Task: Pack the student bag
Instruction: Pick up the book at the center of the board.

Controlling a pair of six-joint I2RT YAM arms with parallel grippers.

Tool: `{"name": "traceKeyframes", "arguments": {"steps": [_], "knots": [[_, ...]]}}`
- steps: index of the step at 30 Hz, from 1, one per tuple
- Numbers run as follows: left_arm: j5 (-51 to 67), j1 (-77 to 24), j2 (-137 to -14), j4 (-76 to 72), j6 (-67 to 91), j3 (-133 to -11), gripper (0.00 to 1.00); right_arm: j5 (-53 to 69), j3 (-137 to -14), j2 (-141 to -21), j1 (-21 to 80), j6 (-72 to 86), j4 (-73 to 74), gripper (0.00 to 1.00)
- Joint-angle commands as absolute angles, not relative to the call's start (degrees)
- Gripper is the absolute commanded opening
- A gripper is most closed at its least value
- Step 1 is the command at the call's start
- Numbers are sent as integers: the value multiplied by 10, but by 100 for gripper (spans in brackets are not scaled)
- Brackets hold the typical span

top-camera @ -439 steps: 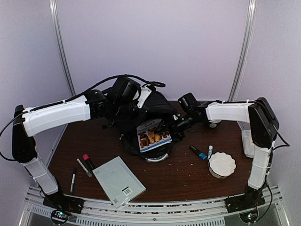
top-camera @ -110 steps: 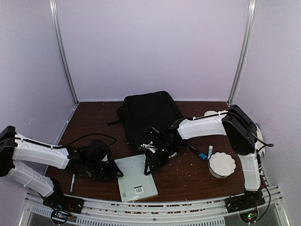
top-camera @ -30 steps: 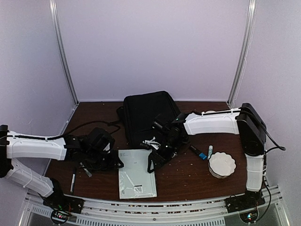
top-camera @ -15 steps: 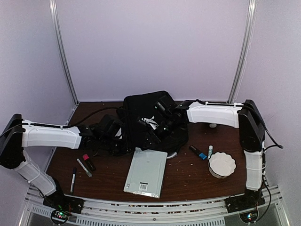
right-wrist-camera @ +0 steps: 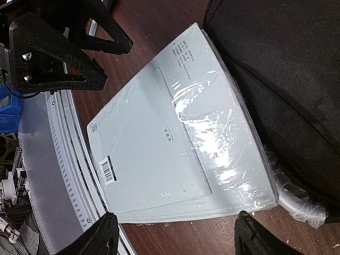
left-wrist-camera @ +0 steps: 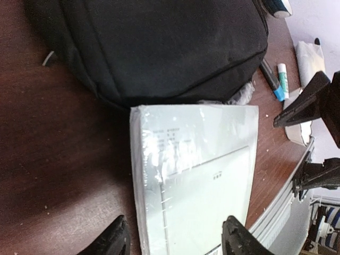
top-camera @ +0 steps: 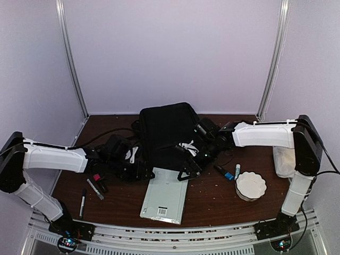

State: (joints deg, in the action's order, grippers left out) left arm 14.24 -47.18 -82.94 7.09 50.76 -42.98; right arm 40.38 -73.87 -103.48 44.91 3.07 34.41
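Observation:
The student bag (top-camera: 167, 127) is a large black backpack lying flat at the back middle of the table. Its near edge shows in the left wrist view (left-wrist-camera: 159, 48) and the right wrist view (right-wrist-camera: 287, 69). A pale grey notebook in clear wrap (top-camera: 166, 194) lies flat in front of it, its far edge against the bag. My left gripper (top-camera: 141, 169) hovers open over the notebook's (left-wrist-camera: 196, 175) left side, holding nothing (left-wrist-camera: 175, 241). My right gripper (top-camera: 184, 166) is open above the notebook's (right-wrist-camera: 170, 143) right corner, also holding nothing (right-wrist-camera: 178, 239).
A red-capped marker (top-camera: 99, 180), a grey marker (top-camera: 94, 189) and a black pen (top-camera: 83, 202) lie at the left. A blue-and-black marker (top-camera: 224, 172), a white marker (top-camera: 237, 171) and a white scalloped bowl (top-camera: 251, 185) lie at the right. Crinkled plastic (right-wrist-camera: 297, 204) pokes out under the bag's edge.
My left gripper has opened, and both have drawn back from the bag to its near edge. The bag still lies flat. The notebook stays in front of it.

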Motion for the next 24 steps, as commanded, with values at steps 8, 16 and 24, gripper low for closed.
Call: {"name": "traceKeyframes", "arguments": {"steps": [8,16,24], "knots": [[254,-462,-908,-39,481,-403,61,431,-656,-1069,434,14,308,76],[355,-459,-964,-249,553,-338,57,538,-661,-1130,431,8,279,73],[383,-451,-1019,-530,674,-285,45,607,-667,-1133,430,72,208,63]]}}
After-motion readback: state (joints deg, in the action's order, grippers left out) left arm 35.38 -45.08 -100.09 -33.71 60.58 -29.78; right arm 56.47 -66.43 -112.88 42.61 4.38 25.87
